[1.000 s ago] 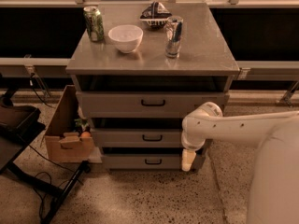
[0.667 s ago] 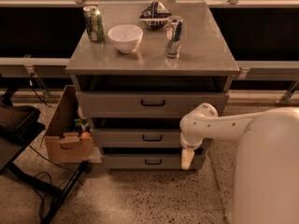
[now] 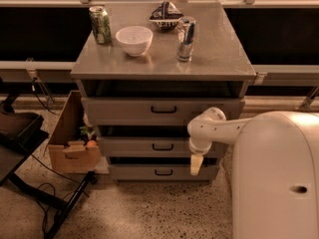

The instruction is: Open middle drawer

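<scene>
The middle drawer (image 3: 127,146), second grey front below the grey table (image 3: 224,54), shows its black handle (image 3: 163,147) at centre; the end effector (image 3: 196,165) hangs pointing down before the drawer's right end, apart or together I cannot tell; a green can (image 3: 100,25), white bowl (image 3: 134,40) and silver can (image 3: 185,39) stand on top; a cardboard box (image 3: 67,148) sits left on the speckled floor (image 3: 149,213).

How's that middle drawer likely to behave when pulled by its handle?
The middle drawer looks like rigid metal, so it should probably slide straight rather than flex. Its small black handle sits central, so a pull there likely won't skew it. The pincer hangs near the drawer's right end.
</scene>
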Tool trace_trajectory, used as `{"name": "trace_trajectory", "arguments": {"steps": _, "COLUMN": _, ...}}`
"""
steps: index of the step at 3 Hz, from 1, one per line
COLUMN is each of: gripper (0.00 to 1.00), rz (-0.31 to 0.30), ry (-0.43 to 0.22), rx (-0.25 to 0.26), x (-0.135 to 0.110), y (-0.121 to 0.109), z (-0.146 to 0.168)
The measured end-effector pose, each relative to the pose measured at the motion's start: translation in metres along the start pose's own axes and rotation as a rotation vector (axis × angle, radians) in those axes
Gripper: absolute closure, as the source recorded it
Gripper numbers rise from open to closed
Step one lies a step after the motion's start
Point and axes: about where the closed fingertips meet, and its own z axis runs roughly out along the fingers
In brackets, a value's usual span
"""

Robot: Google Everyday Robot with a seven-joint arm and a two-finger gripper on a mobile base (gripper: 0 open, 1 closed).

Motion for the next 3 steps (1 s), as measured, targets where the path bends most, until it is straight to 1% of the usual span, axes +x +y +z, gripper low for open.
{"name": "trace_trajectory", "arguments": {"steps": 1, "gripper": 0.00, "rz": 0.009, "ry": 0.019, "rx": -0.034, "x": -0.006, "y": -0.007, "z": 0.015}}
{"name": "trace_trajectory", "arguments": {"steps": 2, "gripper": 0.18, "rz": 0.028, "ry": 0.032, "rx": -0.065, "x": -0.005, "y": -0.002, "z": 0.028}}
{"name": "trace_trajectory", "arguments": {"steps": 3, "gripper": 0.43, "rz": 0.070, "ry": 0.048, "rx": -0.032, "x": 0.015, "y": -0.004, "z": 0.015}}
